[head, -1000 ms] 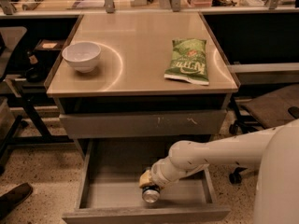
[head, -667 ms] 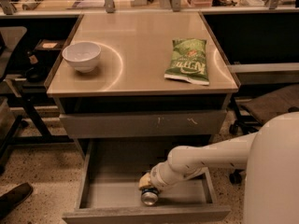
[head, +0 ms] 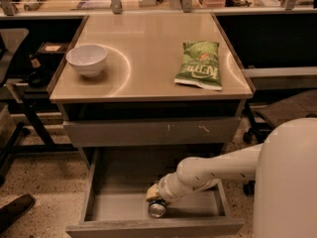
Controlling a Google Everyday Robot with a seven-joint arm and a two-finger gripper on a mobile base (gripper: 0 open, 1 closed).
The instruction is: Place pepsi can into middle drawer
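The pepsi can (head: 157, 208) is being pictured low in the open middle drawer (head: 116, 209), by its front wall, just at 6 o'clock from the gripper (head: 152, 194), its long axis being pointed camera-ward; whether it is being pinched cannot be told.

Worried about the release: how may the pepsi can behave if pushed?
The pepsi can seems to lie sideways by the claw in the middle drawer, so it may roll on the smooth floor. Metal: stiff, perhaps slippery.
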